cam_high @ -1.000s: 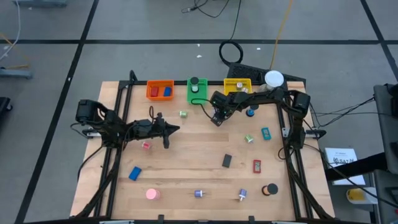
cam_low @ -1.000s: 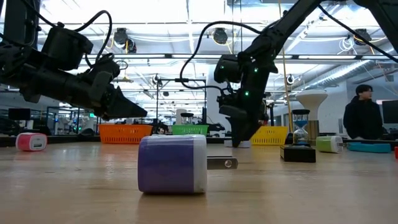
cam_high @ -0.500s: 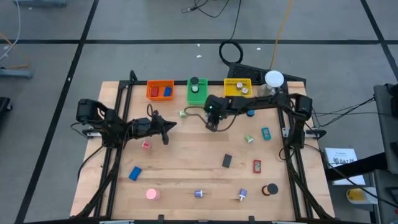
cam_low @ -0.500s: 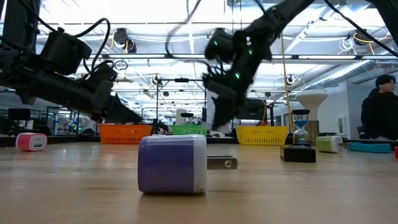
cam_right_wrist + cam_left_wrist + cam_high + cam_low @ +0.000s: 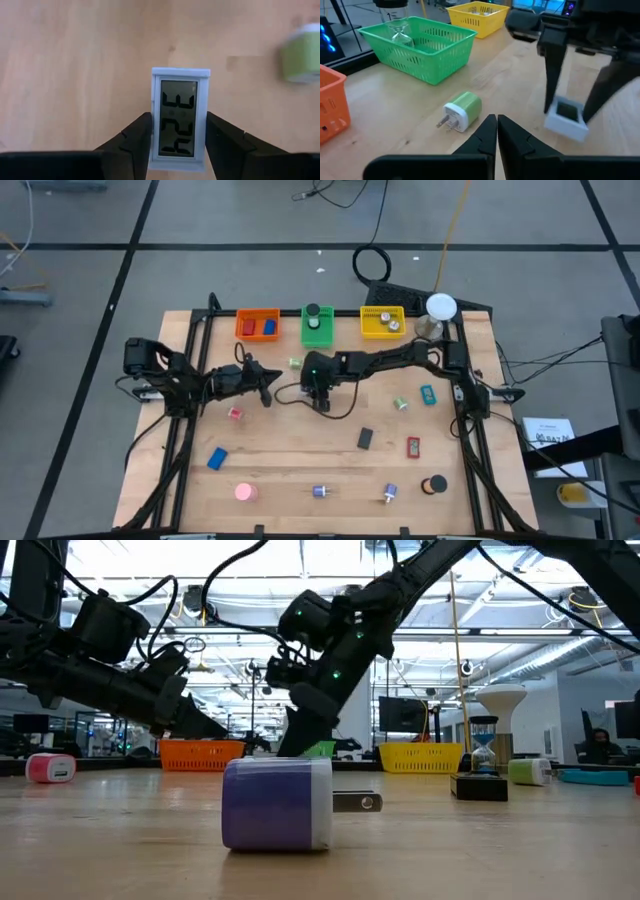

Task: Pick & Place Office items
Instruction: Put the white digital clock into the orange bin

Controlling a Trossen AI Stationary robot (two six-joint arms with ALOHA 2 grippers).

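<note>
The right gripper (image 5: 176,145) has its two fingers (image 5: 134,141) pinched on the long sides of a small white digital display (image 5: 180,119), which sits upright between them and shows dark digits on a grey screen — the wooden table (image 5: 75,60) lies beyond it. Off to one side past the fingertips rests a green plug adapter (image 5: 301,53), well apart from the held display. Seen from above, this gripper (image 5: 320,392) reaches over the middle of the table, in front of the green bin (image 5: 317,327). The left gripper (image 5: 497,131) has its fingers pressed together on nothing — just ahead of their tips lies the same green adapter (image 5: 462,109), prongs out, close but not touching.
</note>
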